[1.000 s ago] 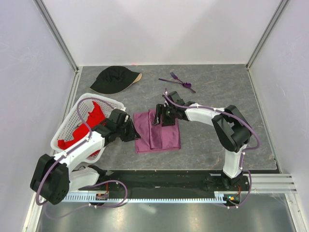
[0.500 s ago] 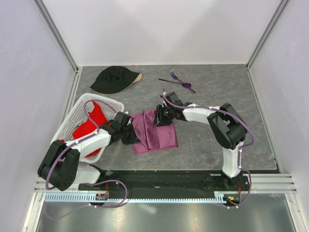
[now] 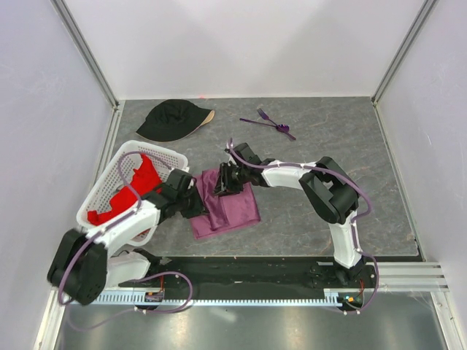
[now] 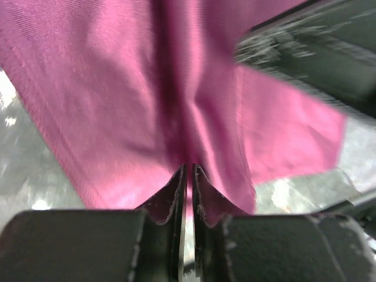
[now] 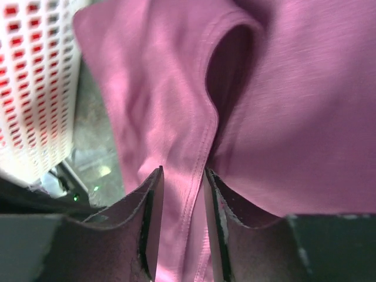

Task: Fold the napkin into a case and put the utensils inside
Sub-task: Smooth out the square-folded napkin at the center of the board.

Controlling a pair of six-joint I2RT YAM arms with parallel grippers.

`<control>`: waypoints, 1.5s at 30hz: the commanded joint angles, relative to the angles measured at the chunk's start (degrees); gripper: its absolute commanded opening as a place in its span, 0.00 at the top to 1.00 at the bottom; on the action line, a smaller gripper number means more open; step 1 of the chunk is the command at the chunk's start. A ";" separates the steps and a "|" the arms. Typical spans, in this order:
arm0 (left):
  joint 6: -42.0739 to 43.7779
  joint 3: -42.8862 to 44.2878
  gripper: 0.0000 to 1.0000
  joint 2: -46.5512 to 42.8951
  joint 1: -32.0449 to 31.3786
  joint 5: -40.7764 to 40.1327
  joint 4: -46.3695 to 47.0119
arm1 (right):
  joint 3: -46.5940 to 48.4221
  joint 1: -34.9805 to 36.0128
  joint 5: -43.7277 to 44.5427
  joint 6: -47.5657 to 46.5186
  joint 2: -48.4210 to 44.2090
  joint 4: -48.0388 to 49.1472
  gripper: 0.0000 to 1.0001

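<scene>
From above, the napkin [image 3: 228, 210] lies partly folded and a little askew near the middle of the desk [image 3: 343, 138], with lengthwise creases down it. The left arm [image 3: 135, 217] reaches to the napkin's left edge and the right arm [image 3: 288, 175] to its far edge. The white basket [image 3: 101, 191] holding a red cloth [image 3: 144, 175] stands just left of the napkin, so we have little room on that side. Right of the napkin and nearer than it, the desk is bare. The black cap [image 3: 172, 119] sits beyond the napkin to the far left. The utensils [image 3: 268, 122] lie beyond it to the far right, well apart from it and outside any fold. In the left wrist view, the left jaws are nearly closed, holding nothing, above the napkin. The cloth fans away from them to a free corner on the right, with desk showing on both sides. In the right wrist view, the right jaws stand narrow, not clamped, with a stitched hem fold lying between them. An open loop of cloth sits just past them, and the basket's lattice is close beside the napkin's edge.
</scene>
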 commanded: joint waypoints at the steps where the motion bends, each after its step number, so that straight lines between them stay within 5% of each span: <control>1: -1.89 4.61 0.82 -12.63 0.34 -2.38 -8.99 | 0.01 0.26 -1.75 1.04 -4.49 2.63 0.57; 4: -1.19 8.04 0.77 -16.07 0.61 -3.53 -10.85 | -2.27 -1.76 -3.34 1.47 -7.39 2.63 0.44; 9: 1.71 15.33 0.78 -8.35 0.70 -0.20 -10.76 | -9.22 -4.75 -2.37 0.60 -12.76 2.63 0.44; 12: 2.50 18.58 0.79 -2.38 0.70 3.84 -7.78 | -12.12 -4.84 -1.32 -0.37 -14.17 2.54 0.51; 16: 5.05 24.38 0.83 6.41 0.52 7.19 -7.42 | -16.07 -4.84 0.08 -0.46 -14.70 4.82 0.81; 22: 8.22 32.64 0.88 18.98 0.17 5.35 -8.56 | -19.94 -4.93 5.36 -1.25 -16.02 4.74 1.00; 28: 8.75 39.76 0.92 30.67 -1.32 2.19 -10.93 | -22.66 -5.02 7.99 -0.37 -16.54 5.44 1.00; 45: 11.47 53.83 0.95 45.44 -3.35 -7.31 -21.13 | -32.51 -7.65 13.98 4.99 -21.47 10.01 1.00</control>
